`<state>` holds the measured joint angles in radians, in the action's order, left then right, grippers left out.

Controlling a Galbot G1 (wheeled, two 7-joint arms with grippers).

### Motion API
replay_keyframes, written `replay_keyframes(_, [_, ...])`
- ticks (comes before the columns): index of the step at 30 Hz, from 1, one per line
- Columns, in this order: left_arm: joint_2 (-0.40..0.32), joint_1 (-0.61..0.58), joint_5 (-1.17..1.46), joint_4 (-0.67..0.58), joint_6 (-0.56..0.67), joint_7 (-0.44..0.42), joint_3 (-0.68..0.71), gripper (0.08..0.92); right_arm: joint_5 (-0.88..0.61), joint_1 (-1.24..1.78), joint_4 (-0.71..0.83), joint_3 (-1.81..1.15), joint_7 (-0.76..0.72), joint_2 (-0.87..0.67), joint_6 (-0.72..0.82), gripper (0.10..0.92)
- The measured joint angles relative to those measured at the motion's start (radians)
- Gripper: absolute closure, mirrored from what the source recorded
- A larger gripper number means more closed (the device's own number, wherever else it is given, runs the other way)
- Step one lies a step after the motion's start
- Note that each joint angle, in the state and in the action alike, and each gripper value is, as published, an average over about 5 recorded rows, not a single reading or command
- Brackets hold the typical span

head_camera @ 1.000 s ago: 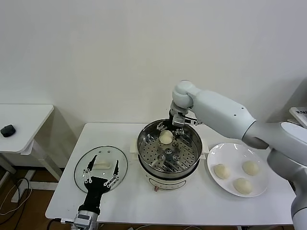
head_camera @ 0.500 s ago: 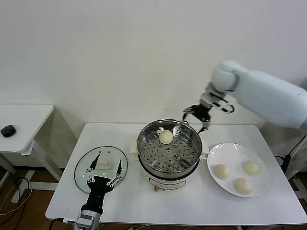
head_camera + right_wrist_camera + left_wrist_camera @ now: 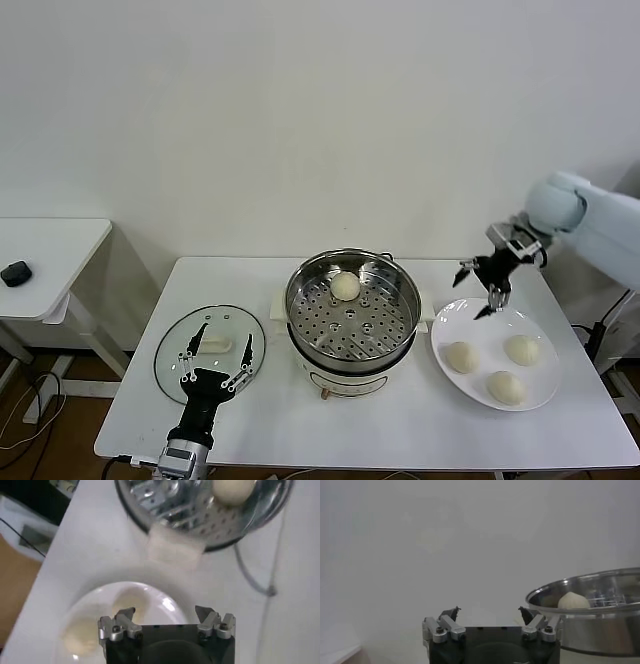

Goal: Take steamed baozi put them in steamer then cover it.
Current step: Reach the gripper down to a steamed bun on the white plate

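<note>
Just below your right pincer (image 3: pixel 487 287), spread wide and empty, three steamed baozi (image 3: pixel 461 356) wait on the plate (image 3: pixel 448 325); one sits in the steamer (image 3: pixel 305 285). Your left pincer (image 3: pixel 214 352), also wide open, idles over the cover (image 3: pixel 171 346).

We see a bare test room or lab rather than a home kitchen: a plain white wall (image 3: pixel 250 120), a white tabletop (image 3: pixel 380 420) carrying cookware, a second white desk (image 3: pixel 50 240) beside it, and loose cables (image 3: pixel 25 405) on the floor.
</note>
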<state>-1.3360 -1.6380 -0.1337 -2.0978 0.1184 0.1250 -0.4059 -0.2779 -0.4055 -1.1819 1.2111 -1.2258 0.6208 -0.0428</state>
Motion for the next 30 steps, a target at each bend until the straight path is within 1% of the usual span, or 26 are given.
replay_keyframes(16, [-0.005, -0.003, -0.001, 0.005, 0.000, 0.006, -0.001, 0.177, 0.048, 0.215, 0.041, -0.101, 0.088, 0.001, 0.039, 0.203])
replay_keyframes(27, [-0.005, -0.003, -0.002, 0.007, 0.002, 0.010, -0.006, 0.177, 0.078, 0.295, 0.063, -0.143, 0.136, 0.022, 0.050, 0.203])
replay_keyframes(30, [-0.003, -0.003, -0.002, 0.003, 0.002, 0.011, -0.009, 0.177, 0.086, 0.305, 0.067, -0.149, 0.144, 0.025, 0.051, 0.215])
